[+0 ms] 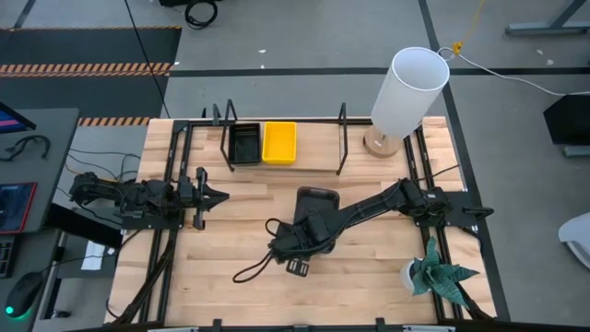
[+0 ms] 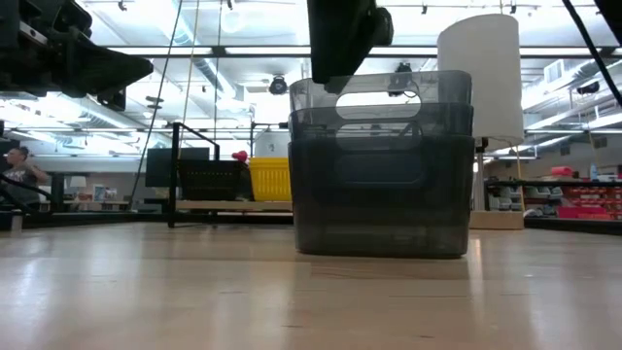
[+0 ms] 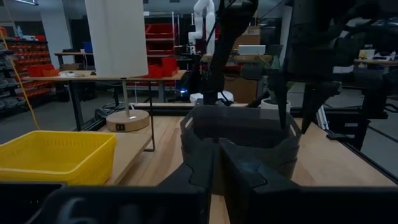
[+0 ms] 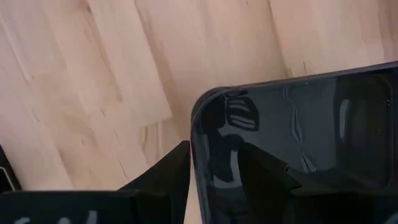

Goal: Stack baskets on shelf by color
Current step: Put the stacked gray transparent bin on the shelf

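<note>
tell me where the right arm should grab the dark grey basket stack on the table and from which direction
Take the dark grey basket stack by its thin upright wall near a rounded corner, coming straight down from above with one jaw inside and one outside. The baskets sit open side up and nested, so the rim is the exposed edge. The right gripper already straddles that rim there.

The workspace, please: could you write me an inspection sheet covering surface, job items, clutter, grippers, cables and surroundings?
Surface: wooden tabletop, bare at the front.
Job items: black basket and yellow basket side by side on the shelf; grey baskets nested mid-table.
Clutter: lamp at the back right; plant at the front right.
Grippers: right gripper straddles a grey basket wall, one finger on each side; left gripper hangs clear of the baskets.
Cables: black cable looping above the tabletop.
Surroundings: a person at the far left in the low view.
</note>
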